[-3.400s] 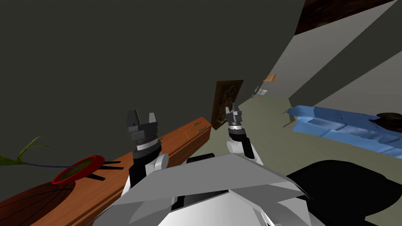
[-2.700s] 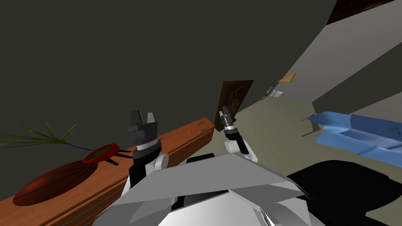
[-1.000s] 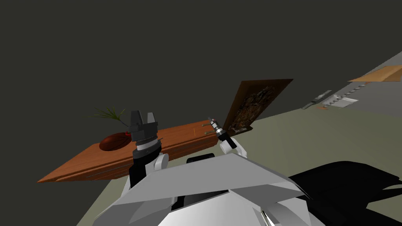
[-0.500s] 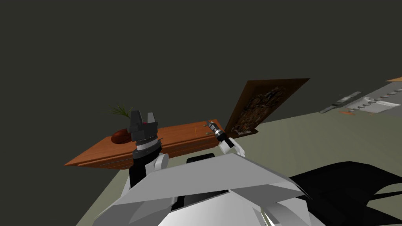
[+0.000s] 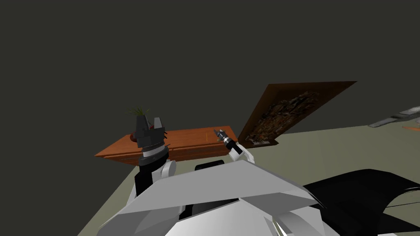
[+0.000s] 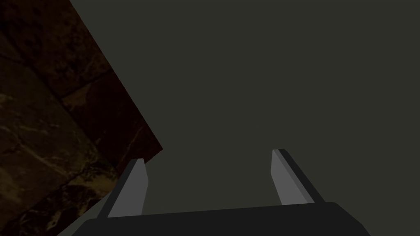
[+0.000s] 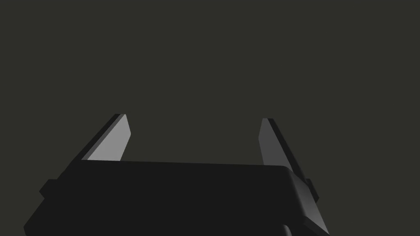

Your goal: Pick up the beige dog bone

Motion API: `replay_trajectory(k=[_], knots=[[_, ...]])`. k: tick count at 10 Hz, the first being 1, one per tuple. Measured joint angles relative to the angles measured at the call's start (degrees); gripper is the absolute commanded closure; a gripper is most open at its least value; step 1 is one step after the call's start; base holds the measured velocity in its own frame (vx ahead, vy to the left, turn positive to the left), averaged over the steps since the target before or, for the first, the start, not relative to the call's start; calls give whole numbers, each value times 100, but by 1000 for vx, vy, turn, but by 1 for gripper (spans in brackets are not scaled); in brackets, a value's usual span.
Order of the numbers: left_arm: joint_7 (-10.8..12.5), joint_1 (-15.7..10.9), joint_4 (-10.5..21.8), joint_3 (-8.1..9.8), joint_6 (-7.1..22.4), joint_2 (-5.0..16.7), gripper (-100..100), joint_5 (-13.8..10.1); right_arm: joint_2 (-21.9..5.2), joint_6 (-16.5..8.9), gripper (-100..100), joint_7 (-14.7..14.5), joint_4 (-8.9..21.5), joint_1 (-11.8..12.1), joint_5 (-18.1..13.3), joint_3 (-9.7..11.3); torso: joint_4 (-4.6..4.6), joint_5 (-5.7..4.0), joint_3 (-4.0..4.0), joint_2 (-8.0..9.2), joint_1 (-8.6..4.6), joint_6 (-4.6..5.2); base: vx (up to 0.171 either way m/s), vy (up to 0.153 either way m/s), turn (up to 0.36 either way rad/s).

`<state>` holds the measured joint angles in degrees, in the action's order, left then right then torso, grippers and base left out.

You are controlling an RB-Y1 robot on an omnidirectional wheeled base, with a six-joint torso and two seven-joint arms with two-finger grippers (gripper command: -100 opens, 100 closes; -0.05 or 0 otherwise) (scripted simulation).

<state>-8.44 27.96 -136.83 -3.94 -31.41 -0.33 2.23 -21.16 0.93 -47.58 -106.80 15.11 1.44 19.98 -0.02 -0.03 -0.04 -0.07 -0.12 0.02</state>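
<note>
Turning has swung my view: the wooden counter (image 5: 184, 141) now sits farther off, a framed picture (image 5: 287, 110) leaning beside it. Both left pincer (image 5: 148, 121) and right pincer (image 5: 218, 132) stand spread, empty. Where the dog bone lies I cannot tell, so the search is not over

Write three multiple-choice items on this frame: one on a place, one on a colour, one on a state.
1. Where does the framed picture stand? A on the floor against the wall, beside the cabinet; B on the cabinet; C on a sofa.
2. What colour is the cabinet? A white; B blue; C orange-brown.
3. How is the left tool? A shut; B open; C holding a bone.
A: its foot meets the floor right of the cabinet. C: the head view shows it. B: its fingers stand apart, nothing between.
</note>
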Motion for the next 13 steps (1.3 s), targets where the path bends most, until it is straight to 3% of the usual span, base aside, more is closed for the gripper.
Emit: replay_trajectory(k=[13], knots=[[0,1,0,1,0,0,0,0,-704,-1014,-100,-2161,1503,-719,-3,724,0,1,0,0,3,7,-4,-34,174]])
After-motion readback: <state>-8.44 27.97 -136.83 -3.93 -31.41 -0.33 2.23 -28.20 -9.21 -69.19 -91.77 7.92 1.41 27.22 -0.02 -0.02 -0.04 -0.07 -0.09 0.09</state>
